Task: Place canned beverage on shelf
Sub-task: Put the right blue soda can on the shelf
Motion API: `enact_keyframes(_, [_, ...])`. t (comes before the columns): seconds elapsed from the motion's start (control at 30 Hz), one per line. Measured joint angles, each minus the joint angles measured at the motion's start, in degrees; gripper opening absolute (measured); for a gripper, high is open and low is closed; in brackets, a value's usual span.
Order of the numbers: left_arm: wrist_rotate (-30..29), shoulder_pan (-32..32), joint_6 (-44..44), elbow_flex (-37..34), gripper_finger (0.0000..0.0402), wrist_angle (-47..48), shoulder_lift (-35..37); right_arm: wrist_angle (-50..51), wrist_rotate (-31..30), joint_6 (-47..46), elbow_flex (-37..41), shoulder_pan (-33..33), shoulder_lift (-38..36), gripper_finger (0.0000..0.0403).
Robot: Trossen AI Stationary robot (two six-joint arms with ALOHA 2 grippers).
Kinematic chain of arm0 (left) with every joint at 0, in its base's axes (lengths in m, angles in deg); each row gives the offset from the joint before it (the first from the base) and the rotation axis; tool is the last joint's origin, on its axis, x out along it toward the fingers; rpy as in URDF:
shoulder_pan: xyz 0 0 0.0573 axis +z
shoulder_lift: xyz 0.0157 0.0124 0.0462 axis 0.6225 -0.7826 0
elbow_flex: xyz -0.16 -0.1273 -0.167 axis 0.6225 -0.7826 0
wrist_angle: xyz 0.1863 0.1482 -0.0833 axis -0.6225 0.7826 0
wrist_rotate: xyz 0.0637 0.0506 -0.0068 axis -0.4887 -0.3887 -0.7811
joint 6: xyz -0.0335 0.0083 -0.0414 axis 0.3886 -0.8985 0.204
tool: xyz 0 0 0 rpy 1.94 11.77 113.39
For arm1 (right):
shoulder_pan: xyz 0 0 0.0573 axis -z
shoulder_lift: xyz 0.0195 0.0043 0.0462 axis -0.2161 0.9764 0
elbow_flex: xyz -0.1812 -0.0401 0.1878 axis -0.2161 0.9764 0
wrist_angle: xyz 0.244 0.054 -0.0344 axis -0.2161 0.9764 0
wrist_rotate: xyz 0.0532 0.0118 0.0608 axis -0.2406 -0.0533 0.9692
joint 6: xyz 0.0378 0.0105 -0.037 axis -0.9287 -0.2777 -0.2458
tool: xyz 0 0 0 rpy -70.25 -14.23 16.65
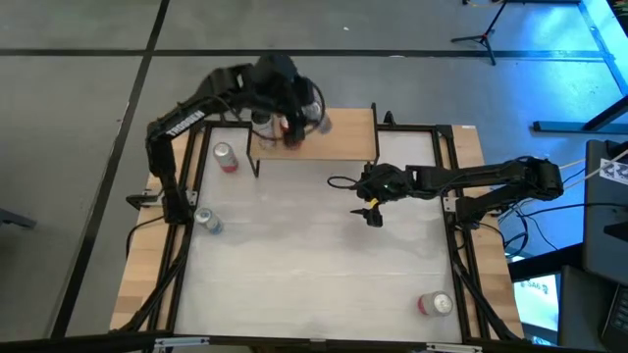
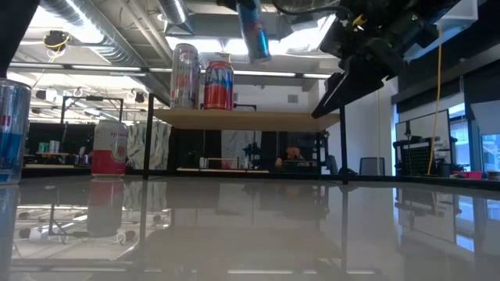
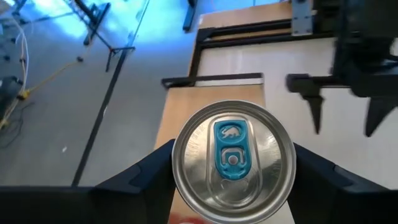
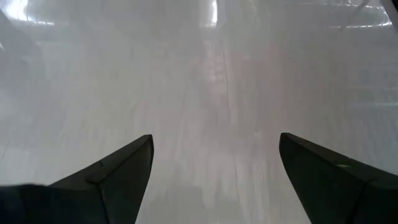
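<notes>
Holding a blue-tabbed can (image 3: 231, 160) clenched in the left tool (image 3: 233, 180), up in the air over the shelf (image 1: 343, 143), near its middle. Hanging slightly tilted above the board in the low view, just right of two cans already standing there: a silver can (image 2: 184, 76) and a red can (image 2: 218, 84). Needing to come upright first, then straight down onto bare board beside the red can, without nudging it. Keeping well inside the board's front and back edges. Plenty of free board lying toward the right end. Right tool (image 1: 372, 210) waiting released over the worktop (image 1: 314, 275), in front of the shelf and clear of the left arm's descent.
</notes>
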Motion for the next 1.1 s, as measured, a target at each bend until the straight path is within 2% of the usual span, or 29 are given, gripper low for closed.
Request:
enact_keyframes(0.17, [8.3,6.0,0.1,4.6,0.0221,1.1,-2.6,-2.1,0.0,0.0,0.0,0.0,0.0,0.0342])
enact_keyframes(0.3, [11.9,9.5,-1.2,4.2,0.0220,-1.1,-3.9,-2.2,0.0,0.0,0.0,0.0,0.0,0.0342])
enact_keyframes(0.7, [14.7,16.7,-4.5,4.0,0.0222,1.6,-11.4,-2.4,-0.1,-0.4,1.3,0.0,0.0,0.0342])
enact_keyframes(0.9, [17.3,17.7,-4.6,4.1,0.0223,2.1,-13.3,-2.5,-0.1,-0.7,1.3,0.0,0.0,0.0342])
enact_keyframes(1.1, [17.6,17.7,-5.6,4.0,0.0224,2.6,-15.0,-2.5,-0.1,-0.9,1.3,0.0,0.0,0.0342])
